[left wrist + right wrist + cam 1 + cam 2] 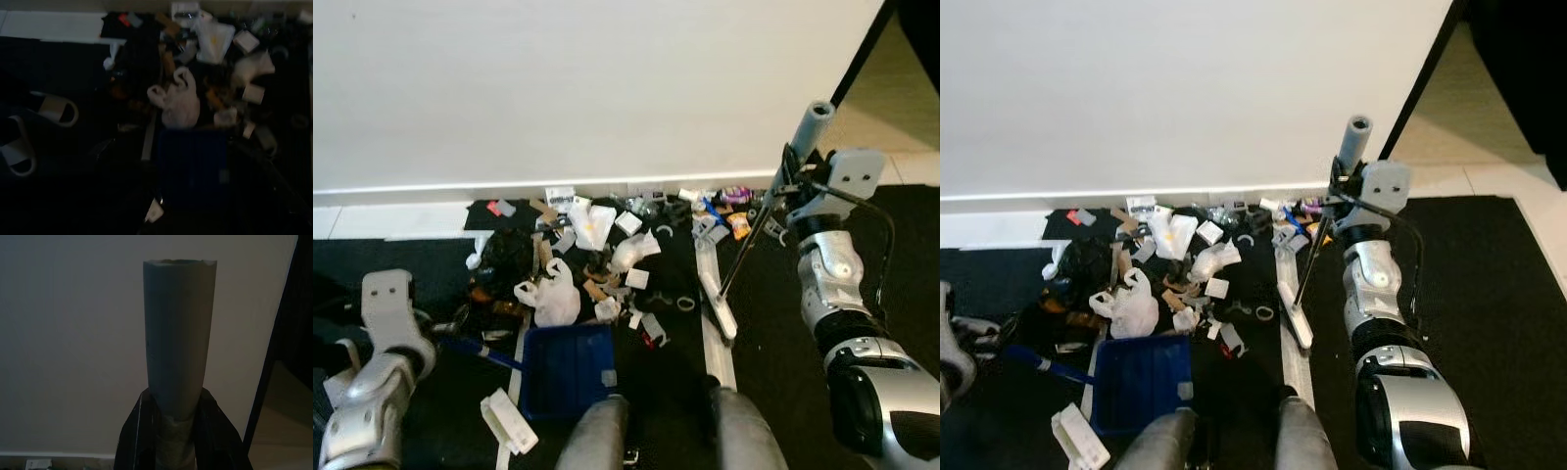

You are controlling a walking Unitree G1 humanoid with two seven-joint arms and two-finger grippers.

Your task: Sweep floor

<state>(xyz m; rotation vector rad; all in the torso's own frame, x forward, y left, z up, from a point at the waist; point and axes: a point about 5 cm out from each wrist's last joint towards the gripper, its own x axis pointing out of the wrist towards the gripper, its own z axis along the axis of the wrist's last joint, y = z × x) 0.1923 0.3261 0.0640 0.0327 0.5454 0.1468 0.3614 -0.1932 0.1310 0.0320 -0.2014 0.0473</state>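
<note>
The white wall [587,88] took most of the upper part of the head views, and its baseboard ran across from 9 o'clock to a doorway at 2 o'clock. Under it lay the black carpet [1489,294], and a strip of pale floor [382,220] showed at 9 o'clock.

The pile of trash [607,245] lay near the centre, against the baseboard: paper pieces, small boxes, wrappers and a white plastic bag [551,294]. The blue dustpan [566,367] was at 6 o'clock of the pile, with its open edge touching the bag, and its handle pointed between 9 and 10 o'clock.

The right arm [847,323] came up from 4 o'clock. The right gripper [175,431] was pinching the broom handle [178,333] just below the grey top end, one black finger [134,435] pressed on each side. The broom handle leaned down toward 7 o'clock, and the broom head [717,294] rested on the carpet at the right edge of the pile.

The left arm [382,362] was at 8 o'clock, next to the dustpan handle. I could not tell if the left gripper was spread or pressed together. In the dark left wrist view two pale slippers [39,127] lay on the carpet, well apart from the pile.
</note>
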